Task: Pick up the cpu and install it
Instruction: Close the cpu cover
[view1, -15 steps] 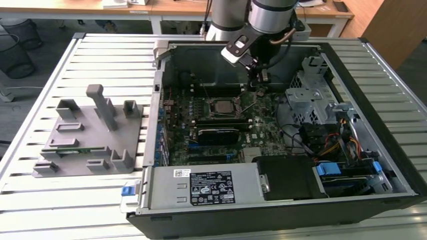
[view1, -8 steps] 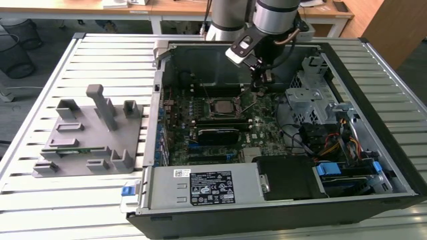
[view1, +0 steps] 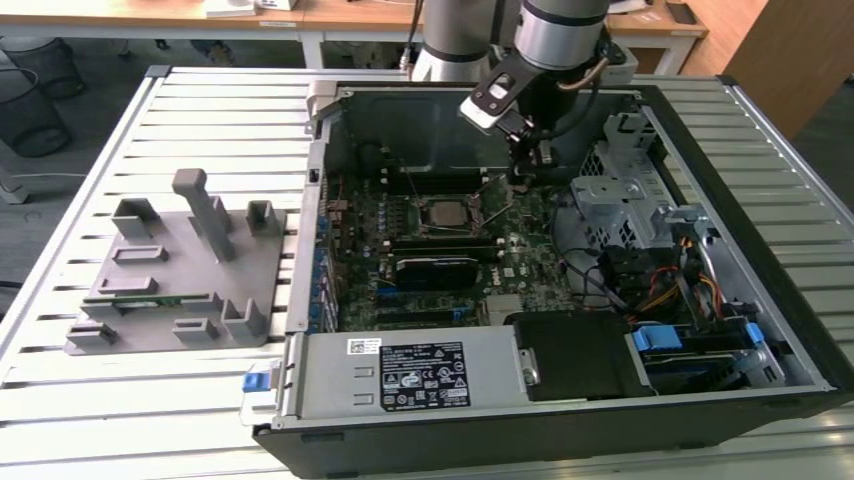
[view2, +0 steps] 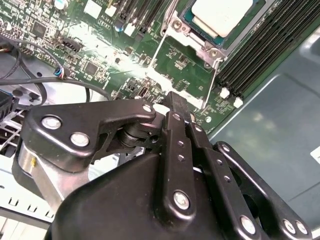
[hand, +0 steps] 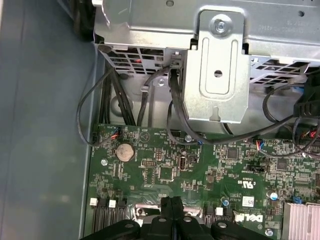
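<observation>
Exterior view puts the pincer (view1: 522, 183) low inside the open computer case (view1: 534, 445), its tips hanging just above the motherboard (view1: 527, 262). In both wrist views its black fingers (hand: 165, 210) are pressed together with nothing between them. The cpu (view1: 447, 212) lies flat in its socket, silvery top up, at about eight o'clock from the pincer tips, near but apart. Being square, it offers no long axis. In the second wrist view the socket's metal frame (view2: 185, 60) appears swung open.
</observation>
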